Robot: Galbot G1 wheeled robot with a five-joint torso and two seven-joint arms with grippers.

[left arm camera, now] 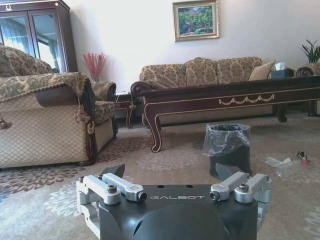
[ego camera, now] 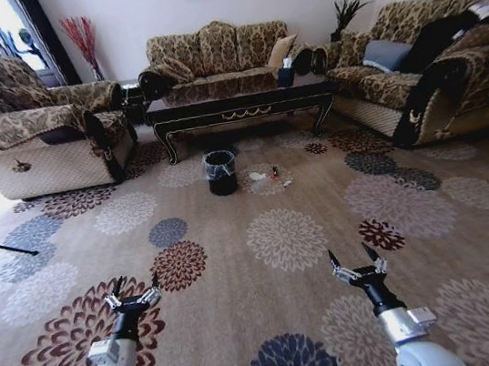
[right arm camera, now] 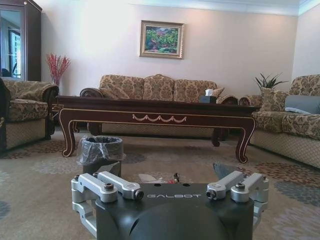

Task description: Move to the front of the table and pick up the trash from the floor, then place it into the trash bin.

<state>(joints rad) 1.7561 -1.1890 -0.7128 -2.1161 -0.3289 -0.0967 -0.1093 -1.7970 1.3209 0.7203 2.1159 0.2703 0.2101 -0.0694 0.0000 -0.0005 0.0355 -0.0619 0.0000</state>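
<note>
While the robot stands well back on the flowered carpet [ego camera: 235, 240], both arms reach forward low over it, and neither holds anything. On the left, the left gripper [ego camera: 136, 286] hovers above a dark red flower print with its jaws released and spread apart. Farther ahead, the trash bin [ego camera: 221, 171] with its clear bag liner stands on the carpet just in front of the table [ego camera: 242, 102], near the table's front edge and toward its left front leg. Just to the right of the bin lies the trash [ego camera: 266, 176]: a white paper scrap, a clear wrapper and small red and dark bits, close together on a pale flower print and apart from the bin. A tissue box [ego camera: 285, 74] sits near the right end of the tabletop. On the right, the right gripper [ego camera: 354, 257] hovers over the carpet, jaws also released and wide, well apart from the trash
</note>
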